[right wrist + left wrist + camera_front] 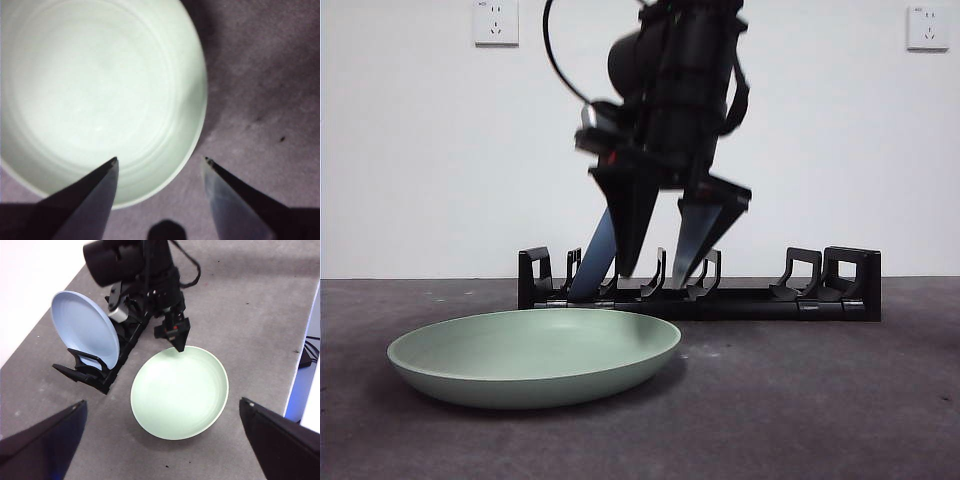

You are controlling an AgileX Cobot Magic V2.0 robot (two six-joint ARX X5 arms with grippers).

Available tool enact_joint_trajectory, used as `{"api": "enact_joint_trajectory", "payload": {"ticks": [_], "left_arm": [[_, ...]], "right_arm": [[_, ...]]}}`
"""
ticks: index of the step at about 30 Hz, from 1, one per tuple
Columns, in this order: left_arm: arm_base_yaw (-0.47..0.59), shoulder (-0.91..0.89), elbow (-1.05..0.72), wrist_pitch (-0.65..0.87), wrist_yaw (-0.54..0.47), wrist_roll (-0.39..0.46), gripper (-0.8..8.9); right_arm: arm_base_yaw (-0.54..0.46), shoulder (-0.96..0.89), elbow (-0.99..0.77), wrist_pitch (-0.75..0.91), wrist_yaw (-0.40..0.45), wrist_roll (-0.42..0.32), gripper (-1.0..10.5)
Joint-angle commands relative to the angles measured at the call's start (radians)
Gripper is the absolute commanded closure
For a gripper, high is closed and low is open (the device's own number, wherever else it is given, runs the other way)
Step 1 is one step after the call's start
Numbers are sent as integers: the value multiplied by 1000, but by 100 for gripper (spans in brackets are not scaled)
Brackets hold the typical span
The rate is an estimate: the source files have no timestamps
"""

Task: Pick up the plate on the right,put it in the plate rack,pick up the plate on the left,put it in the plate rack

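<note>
Now right gripper (160,161) hangs w/ jaws spread wide, empty, straddling rim of green plate (179,392) that lies flat on table (260,315). Just behind, blue plate (84,329) stands upright in plate rack (800,298). Left gripper (160,412) waits wide apart, well above.

Plain white wall (440,150) behind the table, two white wall sockets high up, one at upper left (496,21), one at upper right (928,27), dark grey speckled tabletop (820,400), white table edge (300,385), even indoor light
</note>
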Motion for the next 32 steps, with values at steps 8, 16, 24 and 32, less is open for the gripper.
{"api": "enact_joint_trajectory", "payload": {"ticks": [8, 16, 24, 32], "left_arm": [[-31, 11, 3, -7, 3, 11, 301], [-72, 39, 3, -9, -14, 12, 301], [-122, 72, 3, -9, -19, 12, 301], [-148, 95, 3, -11, -19, 12, 301]], "right_arm": [[-1, 76, -8, 61, 11, 14, 662], [-1, 93, -47, 126, 10, 23, 663], [-3, 93, -126, 180, 7, 31, 777], [-3, 91, -125, 177, 7, 29, 962]]}}
